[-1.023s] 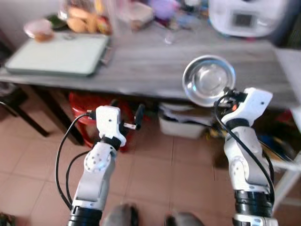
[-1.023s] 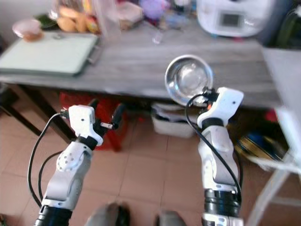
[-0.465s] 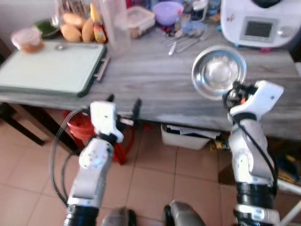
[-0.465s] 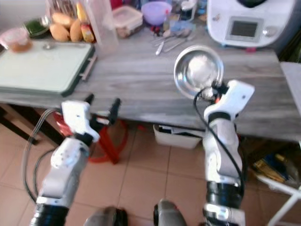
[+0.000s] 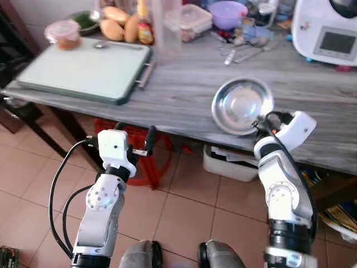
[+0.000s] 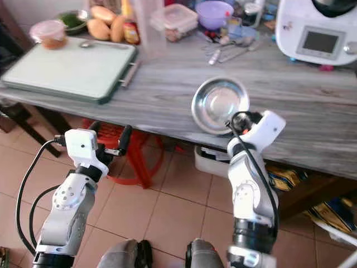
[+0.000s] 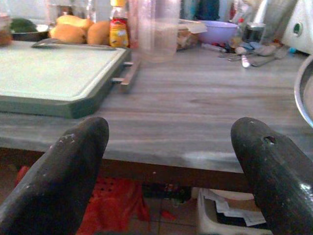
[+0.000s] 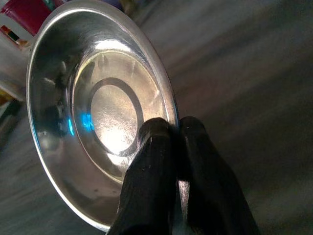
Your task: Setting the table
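Observation:
A round steel bowl (image 5: 241, 105) hangs tilted over the grey wooden table (image 5: 184, 84), near its front edge. My right gripper (image 5: 266, 119) is shut on the bowl's near rim. In the right wrist view the two black fingers (image 8: 155, 147) pinch the bowl's (image 8: 98, 98) rim together. My left gripper (image 5: 134, 134) is open and holds nothing. It floats in front of the table's edge, slightly above the top. In the left wrist view the left gripper (image 7: 166, 161) faces the table top with its fingers (image 7: 63, 166) wide apart.
A green-rimmed cutting board (image 5: 83, 67) lies on the table's left. Behind it stand a clear plastic tumbler (image 5: 167, 28), a purple bowl (image 5: 226, 12), loose cutlery (image 5: 240, 47) and a white appliance (image 5: 329, 33). A red stool (image 5: 136, 162) and a white bin (image 5: 228, 162) sit underneath.
The camera has swung, so the whole scene has shifted. The right gripper still holds the bowl, which now hangs closer to the table's front edge. The left gripper stays open.

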Robot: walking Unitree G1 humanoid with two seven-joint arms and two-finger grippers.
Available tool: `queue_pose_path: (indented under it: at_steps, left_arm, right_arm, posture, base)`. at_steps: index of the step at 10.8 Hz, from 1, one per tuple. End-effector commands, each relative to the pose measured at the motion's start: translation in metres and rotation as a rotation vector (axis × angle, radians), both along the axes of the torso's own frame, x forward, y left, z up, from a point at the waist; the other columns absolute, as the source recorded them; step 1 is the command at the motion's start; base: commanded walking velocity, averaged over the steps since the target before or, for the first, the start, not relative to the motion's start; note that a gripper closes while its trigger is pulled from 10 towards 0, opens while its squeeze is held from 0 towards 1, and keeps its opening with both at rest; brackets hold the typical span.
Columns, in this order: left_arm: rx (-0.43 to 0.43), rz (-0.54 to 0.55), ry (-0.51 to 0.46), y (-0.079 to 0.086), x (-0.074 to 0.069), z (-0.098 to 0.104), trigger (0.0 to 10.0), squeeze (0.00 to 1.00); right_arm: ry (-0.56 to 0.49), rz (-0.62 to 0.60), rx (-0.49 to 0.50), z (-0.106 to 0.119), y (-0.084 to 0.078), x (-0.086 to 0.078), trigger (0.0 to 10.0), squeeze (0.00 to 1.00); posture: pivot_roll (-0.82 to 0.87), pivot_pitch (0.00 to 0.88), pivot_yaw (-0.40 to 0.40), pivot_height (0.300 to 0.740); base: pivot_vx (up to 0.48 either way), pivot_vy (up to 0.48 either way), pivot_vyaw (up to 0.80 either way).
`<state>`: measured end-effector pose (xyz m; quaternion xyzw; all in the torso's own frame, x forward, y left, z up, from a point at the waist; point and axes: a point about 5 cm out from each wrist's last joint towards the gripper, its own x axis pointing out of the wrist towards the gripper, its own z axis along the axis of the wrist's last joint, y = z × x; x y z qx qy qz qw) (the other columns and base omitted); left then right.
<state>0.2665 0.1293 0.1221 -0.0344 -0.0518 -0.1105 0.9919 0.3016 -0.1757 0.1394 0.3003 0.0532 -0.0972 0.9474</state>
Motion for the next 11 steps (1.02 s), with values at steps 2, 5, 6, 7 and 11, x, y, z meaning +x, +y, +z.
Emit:
queue_pose_path:
  at_steps: [2, 5, 6, 7, 11]
  left_arm:
    - [-0.003, -0.009, -0.003, -0.001, 0.001, 0.003, 10.0, 0.00]
    - [-0.005, -0.021, -0.002, -0.005, 0.003, 0.003, 10.0, 0.00]
    - [-0.005, -0.023, -0.002, -0.005, 0.003, 0.003, 10.0, 0.00]
    - [-0.003, -0.024, -0.002, -0.005, 0.003, 0.003, 10.0, 0.00]
    - [-0.002, -0.020, -0.002, -0.004, 0.003, 0.004, 10.0, 0.00]
  right_arm:
    - [0.014, -0.009, 0.072, 0.007, 0.000, -0.005, 10.0, 0.00]
    - [0.008, -0.072, 0.057, 0.013, -0.018, 0.001, 10.0, 0.00]
    - [0.009, -0.078, 0.061, 0.015, -0.021, 0.004, 10.0, 0.13]
    - [0.005, -0.077, 0.065, 0.019, -0.022, 0.009, 10.0, 0.98]
    - [0.009, -0.039, 0.042, 0.017, -0.019, 0.015, 10.0, 1.00]
  posture:
    - [-0.05, 0.152, 0.035, 0.740]
    - [-0.06, 0.148, 0.042, 0.740]
    - [-0.06, 0.148, 0.043, 0.740]
    - [-0.06, 0.147, 0.041, 0.740]
    - [-0.05, 0.145, 0.043, 0.740]
  base:
    - [0.000, 0.000, 0.00]
    - [0.000, 0.000, 0.00]
    - [0.000, 0.000, 0.00]
    - [0.000, 0.000, 0.00]
    - [0.000, 0.000, 0.00]
